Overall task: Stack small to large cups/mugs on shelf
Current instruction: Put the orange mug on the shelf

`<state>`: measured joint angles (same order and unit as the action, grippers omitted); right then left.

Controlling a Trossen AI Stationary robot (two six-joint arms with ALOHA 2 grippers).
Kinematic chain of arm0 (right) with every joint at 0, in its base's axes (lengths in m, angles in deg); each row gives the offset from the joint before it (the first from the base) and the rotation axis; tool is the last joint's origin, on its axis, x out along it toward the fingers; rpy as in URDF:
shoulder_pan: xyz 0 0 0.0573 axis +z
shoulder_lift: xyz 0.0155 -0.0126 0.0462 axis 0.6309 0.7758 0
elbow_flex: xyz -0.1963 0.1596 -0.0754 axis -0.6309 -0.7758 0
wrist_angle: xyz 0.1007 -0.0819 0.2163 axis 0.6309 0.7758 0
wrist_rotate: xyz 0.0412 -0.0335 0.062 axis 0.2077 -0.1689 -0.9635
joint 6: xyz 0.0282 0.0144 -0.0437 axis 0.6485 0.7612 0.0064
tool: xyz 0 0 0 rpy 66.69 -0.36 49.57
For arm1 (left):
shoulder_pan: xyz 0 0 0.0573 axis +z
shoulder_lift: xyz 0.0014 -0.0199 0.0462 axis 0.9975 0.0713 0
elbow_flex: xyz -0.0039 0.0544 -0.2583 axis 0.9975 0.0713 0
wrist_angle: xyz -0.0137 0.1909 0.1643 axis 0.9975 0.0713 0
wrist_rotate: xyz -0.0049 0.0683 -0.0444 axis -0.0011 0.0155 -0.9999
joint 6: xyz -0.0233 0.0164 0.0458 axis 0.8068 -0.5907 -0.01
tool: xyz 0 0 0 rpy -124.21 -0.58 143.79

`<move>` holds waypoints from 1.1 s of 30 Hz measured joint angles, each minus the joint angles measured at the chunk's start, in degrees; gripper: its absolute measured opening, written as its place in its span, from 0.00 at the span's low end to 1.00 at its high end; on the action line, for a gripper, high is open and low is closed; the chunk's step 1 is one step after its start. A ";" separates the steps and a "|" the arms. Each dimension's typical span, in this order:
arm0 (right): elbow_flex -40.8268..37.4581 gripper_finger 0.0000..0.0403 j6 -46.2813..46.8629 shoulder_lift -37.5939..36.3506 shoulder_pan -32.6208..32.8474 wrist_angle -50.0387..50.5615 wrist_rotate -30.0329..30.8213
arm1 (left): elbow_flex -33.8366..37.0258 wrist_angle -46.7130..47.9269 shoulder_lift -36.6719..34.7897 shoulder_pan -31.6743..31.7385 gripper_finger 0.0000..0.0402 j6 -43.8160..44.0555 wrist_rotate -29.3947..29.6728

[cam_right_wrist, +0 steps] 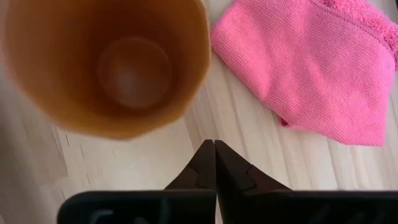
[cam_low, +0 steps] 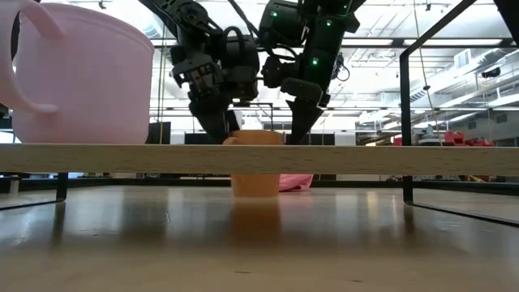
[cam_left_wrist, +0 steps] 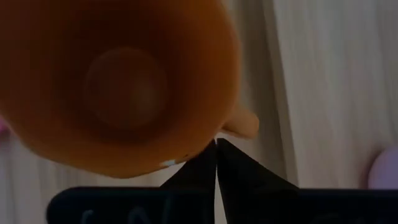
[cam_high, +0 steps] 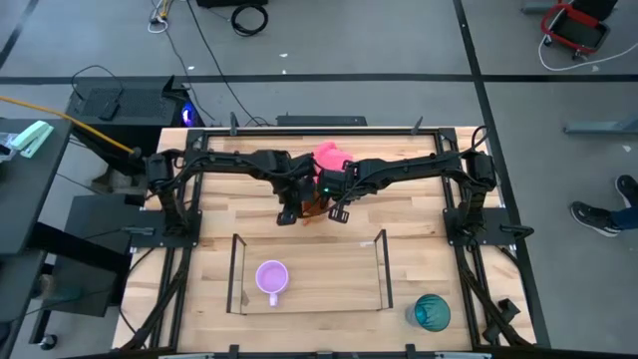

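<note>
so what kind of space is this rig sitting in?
Looks like a robotics lab or workshop, not a home: grey floor crossed by loose cables, an open industrial ceiling with strip lights behind the table, and a red cart.

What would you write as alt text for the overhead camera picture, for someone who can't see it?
Seen from above, the left gripper and right gripper meet over an orange mug mid-table, beside a pink cloth. Nearer the front, a lilac mug sits in the clear-walled shelf, and a teal cup stands outside it.
</note>
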<state>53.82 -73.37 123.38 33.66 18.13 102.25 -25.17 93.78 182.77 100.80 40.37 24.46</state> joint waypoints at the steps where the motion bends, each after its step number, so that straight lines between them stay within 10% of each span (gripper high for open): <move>1: 0.00 0.01 0.00 0.00 0.00 0.00 -0.01 | 0.00 -0.87 0.00 -0.26 0.06 0.13 -0.02; 33: 0.04 0.04 -0.02 -14.35 -0.01 -0.61 -4.15 | -0.06 4.97 -6.57 5.77 0.04 0.04 0.07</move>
<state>53.86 -73.39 109.03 33.66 17.52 98.10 -25.23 98.75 176.20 106.57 40.41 24.53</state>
